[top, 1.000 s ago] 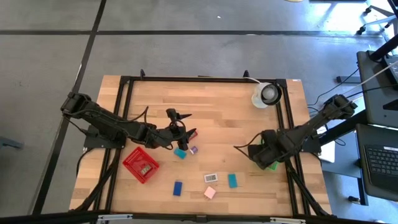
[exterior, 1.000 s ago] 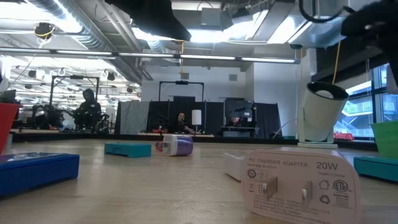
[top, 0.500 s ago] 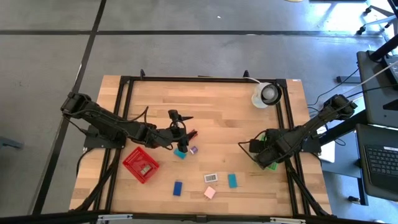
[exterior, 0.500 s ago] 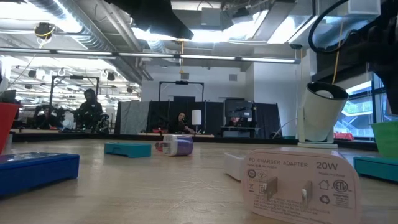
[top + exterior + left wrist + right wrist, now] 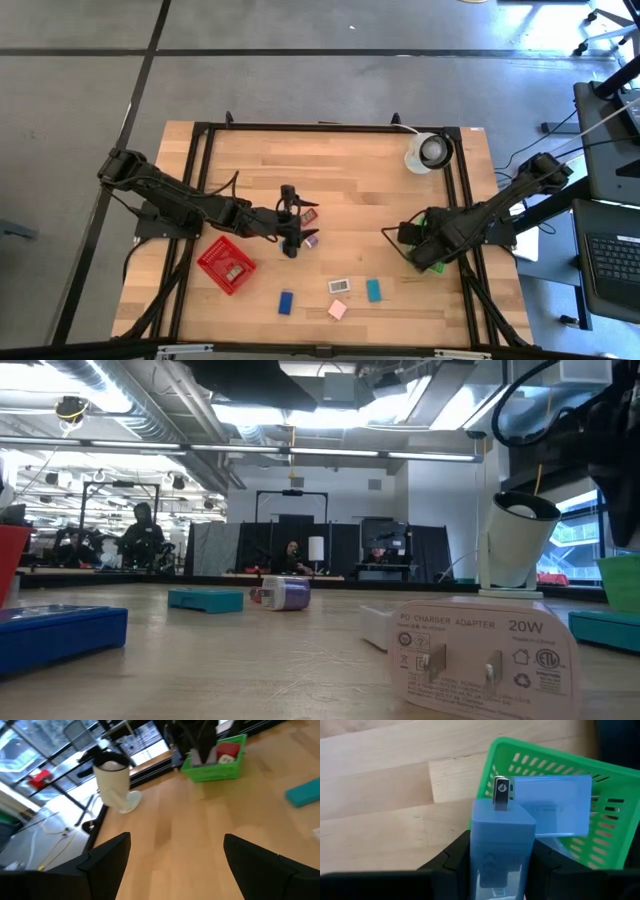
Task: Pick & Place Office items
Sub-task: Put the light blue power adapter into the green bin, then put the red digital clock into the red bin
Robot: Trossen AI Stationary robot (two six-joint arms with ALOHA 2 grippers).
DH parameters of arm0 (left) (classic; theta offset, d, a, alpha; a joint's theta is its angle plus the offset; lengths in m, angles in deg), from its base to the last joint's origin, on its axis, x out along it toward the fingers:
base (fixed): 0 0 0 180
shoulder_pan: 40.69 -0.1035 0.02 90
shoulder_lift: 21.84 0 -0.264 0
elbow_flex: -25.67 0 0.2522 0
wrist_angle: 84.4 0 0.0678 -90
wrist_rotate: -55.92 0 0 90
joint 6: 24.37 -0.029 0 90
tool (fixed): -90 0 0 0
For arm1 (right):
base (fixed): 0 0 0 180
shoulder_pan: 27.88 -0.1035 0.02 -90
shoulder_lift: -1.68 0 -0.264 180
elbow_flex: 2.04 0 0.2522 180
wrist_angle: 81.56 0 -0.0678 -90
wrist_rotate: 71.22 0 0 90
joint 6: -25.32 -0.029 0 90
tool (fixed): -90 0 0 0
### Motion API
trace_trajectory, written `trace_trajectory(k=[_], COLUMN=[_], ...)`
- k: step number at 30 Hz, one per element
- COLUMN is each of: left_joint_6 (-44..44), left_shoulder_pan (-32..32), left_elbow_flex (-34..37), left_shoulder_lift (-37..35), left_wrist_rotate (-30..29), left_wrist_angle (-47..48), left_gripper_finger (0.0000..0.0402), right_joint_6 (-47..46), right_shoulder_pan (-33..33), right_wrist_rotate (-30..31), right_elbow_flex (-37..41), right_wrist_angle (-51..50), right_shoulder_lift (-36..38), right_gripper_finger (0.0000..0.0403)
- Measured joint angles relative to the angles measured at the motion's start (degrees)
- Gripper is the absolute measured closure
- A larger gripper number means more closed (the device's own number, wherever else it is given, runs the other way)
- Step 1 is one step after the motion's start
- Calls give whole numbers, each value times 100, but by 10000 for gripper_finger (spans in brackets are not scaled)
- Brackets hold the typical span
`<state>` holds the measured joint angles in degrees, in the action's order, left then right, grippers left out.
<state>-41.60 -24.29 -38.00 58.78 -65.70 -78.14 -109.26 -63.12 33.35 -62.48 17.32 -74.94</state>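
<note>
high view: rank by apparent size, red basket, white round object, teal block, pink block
1. red basket, clearly the largest.
2. white round object at the table's far right corner.
3. teal block and pink block: they look close in area, the teal longer and the pink squarer, so I will not rank them.

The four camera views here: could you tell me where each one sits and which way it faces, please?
High: overhead, straight down on the table; both arms show.
Low: table-top height, level across to the room; pink adapter nearest.
Left wrist: past the open left gripper toward the green basket.
Right wrist: the right gripper shut on a blue block, above that basket.
Both wrist views share the green basket.
</note>
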Motion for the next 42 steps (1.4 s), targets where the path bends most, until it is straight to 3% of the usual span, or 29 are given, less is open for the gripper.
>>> trace_trajectory(k=[9,20,24,28,31,34,42], left_joint_6=[0,0,0,0,0,0,0], left_shoulder_pan=[-2,-2,0,-2,0,0,-1], left_elbow_flex=[0,-2,-2,-2,-1,0,0], left_shoulder_lift=[0,0,0,0,0,0,0], left_wrist_rotate=[446,457,457,457,462,464,473], left_wrist_angle=[0,0,0,0,0,0,0], left_gripper_finger=[86,86,86,86,85,85,85], right_joint_6=[25,438,458,653,1074,1672,3324], right_shoulder_pan=[0,0,0,0,22,73,140], right_wrist_rotate=[-2,-382,18,1101,1970,2338,1345], right_elbow_flex=[0,-93,-461,-924,-1142,-1178,-1180], right_wrist_angle=[173,-186,-505,-533,-23,792,3150], right_shoulder_lift=[-225,-212,-209,-206,-205,-205,-569], right_gripper_finger=[226,169,163,165,169,173,177])
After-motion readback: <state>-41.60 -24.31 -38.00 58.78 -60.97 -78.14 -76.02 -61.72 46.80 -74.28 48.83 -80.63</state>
